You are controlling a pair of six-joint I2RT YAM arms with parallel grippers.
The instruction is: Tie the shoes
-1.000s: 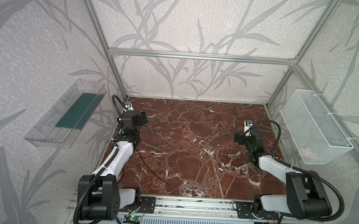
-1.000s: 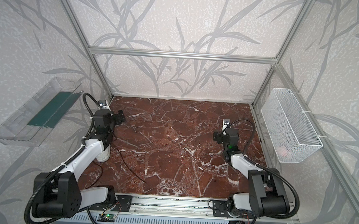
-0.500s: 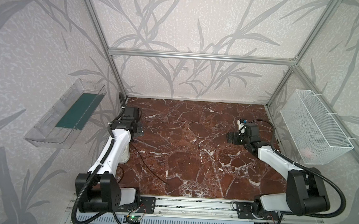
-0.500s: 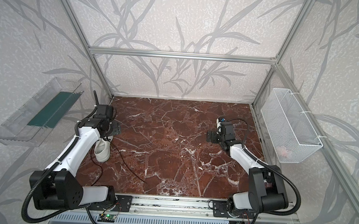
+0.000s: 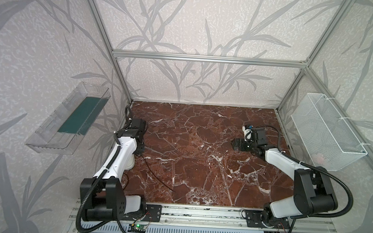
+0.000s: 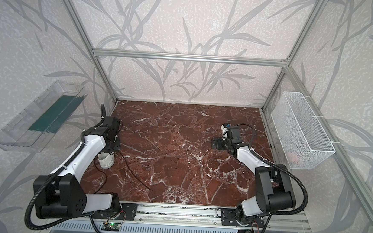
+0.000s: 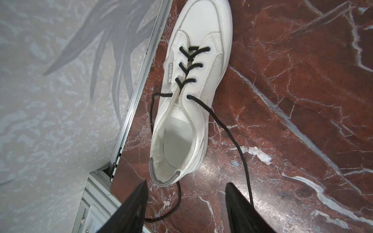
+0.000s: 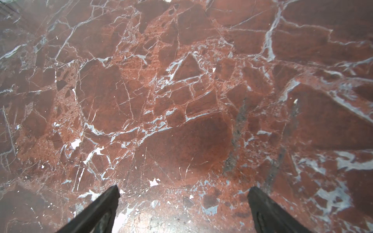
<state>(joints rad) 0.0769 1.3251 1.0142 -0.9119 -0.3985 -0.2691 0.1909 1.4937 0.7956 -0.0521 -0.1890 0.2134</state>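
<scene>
**One sneaker, two loose laces, nothing gripped**

One white low-top sneaker lies at the left edge of the marble tabletop, close against the aluminium frame rail on that side, mostly hidden under the left arm in both top views. Its black laces are threaded through the eyelets but untied: one end loops round behind the heel, the other trails out across the marble toward the near middle.

The left gripper hovers just behind the heel, pointing down at the shoe, fingers partly spread with nothing between them. The arm is bent forward over the shoe from its near-left base.

Well apart on the right, the right gripper hangs low over bare marble, fingers spread wide and empty, arm reaching toward the middle.

The task looks to be at its start, with the approach to the laces in hand. Next, each gripper would need to pinch a lace end; the thin cord lying flat on stone calls for a low, precise pinch, and the right arm must cross toward the shoe.
</scene>
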